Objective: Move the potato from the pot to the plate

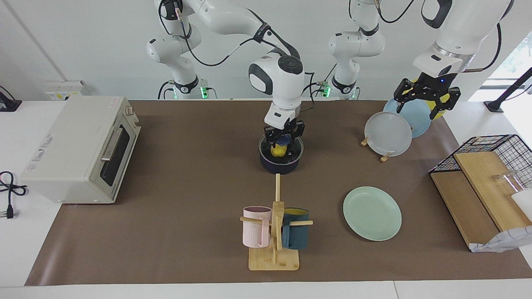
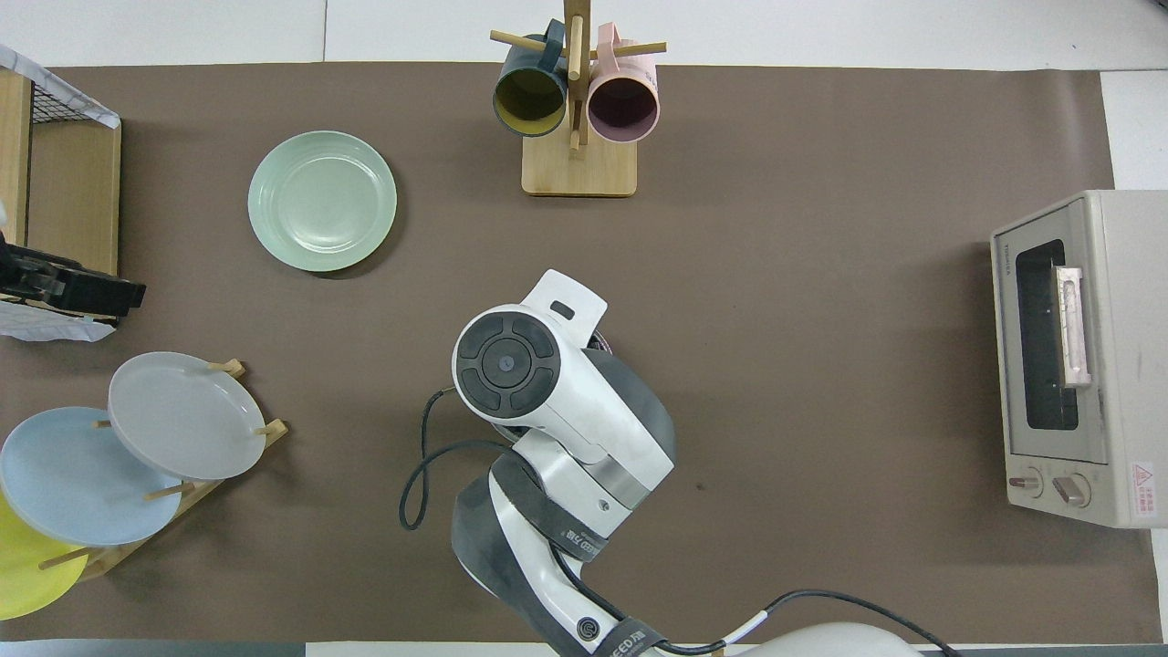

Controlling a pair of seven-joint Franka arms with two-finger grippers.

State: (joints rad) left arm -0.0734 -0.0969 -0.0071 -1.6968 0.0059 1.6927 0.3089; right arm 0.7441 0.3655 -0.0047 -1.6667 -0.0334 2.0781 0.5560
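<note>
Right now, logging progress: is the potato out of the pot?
No. The potato sits inside the pot, right gripper around it.
</note>
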